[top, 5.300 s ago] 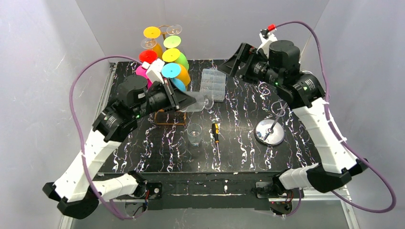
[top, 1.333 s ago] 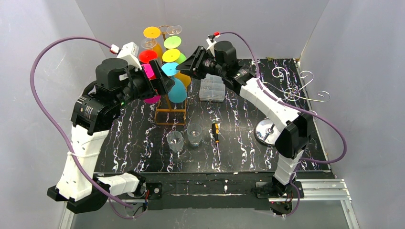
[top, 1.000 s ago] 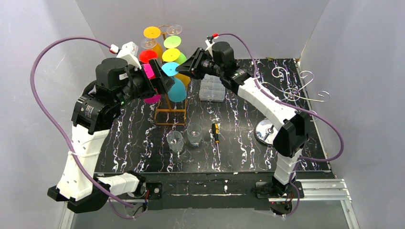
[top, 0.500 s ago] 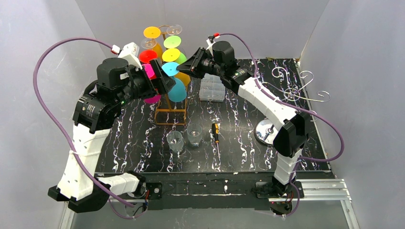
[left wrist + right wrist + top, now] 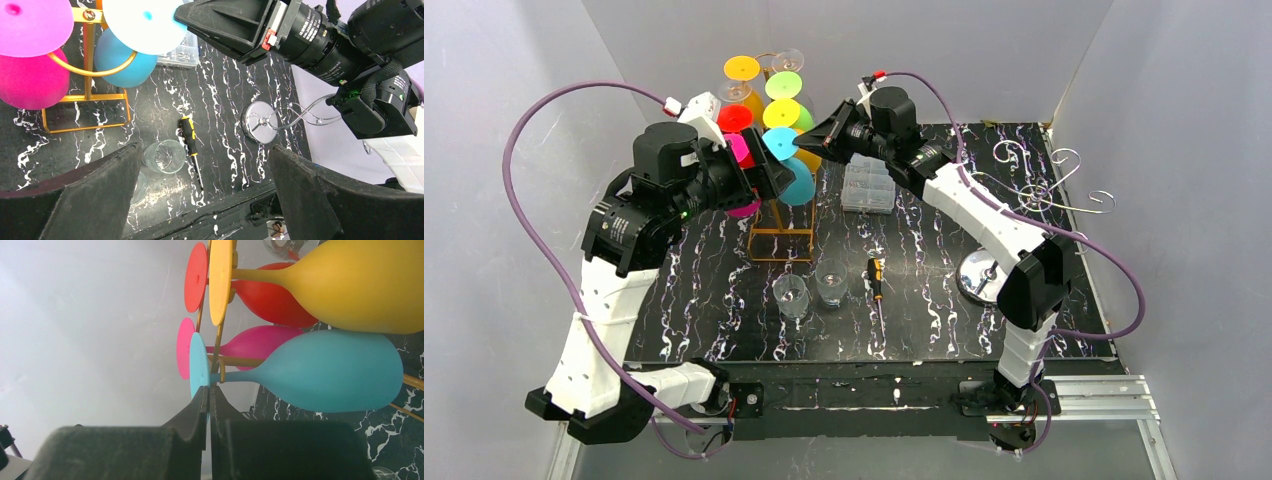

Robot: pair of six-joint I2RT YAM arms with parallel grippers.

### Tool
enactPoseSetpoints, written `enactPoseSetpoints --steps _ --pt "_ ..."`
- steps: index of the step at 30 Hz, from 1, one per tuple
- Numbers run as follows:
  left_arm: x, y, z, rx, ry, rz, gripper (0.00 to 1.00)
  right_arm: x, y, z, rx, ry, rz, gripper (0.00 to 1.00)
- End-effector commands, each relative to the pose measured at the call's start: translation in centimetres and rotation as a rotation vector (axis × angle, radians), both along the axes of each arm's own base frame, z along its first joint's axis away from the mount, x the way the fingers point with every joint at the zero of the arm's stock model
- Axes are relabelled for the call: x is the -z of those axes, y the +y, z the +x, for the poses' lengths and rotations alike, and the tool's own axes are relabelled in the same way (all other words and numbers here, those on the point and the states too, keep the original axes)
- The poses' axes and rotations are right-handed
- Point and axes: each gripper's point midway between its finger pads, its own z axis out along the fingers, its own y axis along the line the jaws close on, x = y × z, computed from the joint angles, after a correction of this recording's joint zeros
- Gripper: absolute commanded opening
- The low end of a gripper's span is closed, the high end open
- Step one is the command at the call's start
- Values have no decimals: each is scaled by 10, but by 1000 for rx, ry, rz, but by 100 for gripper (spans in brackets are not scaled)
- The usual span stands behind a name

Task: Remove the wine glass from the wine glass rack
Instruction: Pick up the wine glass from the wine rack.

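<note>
The gold wine glass rack stands at the back left and carries several coloured wine glasses, hung upside down. My right gripper is shut on the rim of the round foot of the blue wine glass, whose stem still rests in the rack's hook. From above, the right gripper meets that blue foot from the right. My left gripper is wide open and empty, hovering above the table next to the blue bowl and the pink glass.
Two clear glasses stand upright in front of the rack, with a yellow-black screwdriver beside them. A clear plastic box lies behind. A chrome stand with curled wires sits at the right. Grey walls close in on three sides.
My right jaws have closed onto the blue glass's foot over the last second. My left arm has drifted slightly right, still open. The earliest frame shows only one clear glass on the table.
</note>
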Motion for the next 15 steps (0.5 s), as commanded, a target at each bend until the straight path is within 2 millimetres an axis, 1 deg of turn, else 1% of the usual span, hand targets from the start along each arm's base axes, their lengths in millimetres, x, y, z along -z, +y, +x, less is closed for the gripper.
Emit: enactPoseSetpoints --steps 1,10,15 --pt "0 -2 -1 12 -2 -19 98 -54 -9 -17 -8 -90 115 5" --pt "4 -3 1 12 8 -22 98 -64 -15 -21 7 -96 134 4" --pt "5 -3 1 11 12 -23 98 -61 -18 -21 18 -94 118 3"
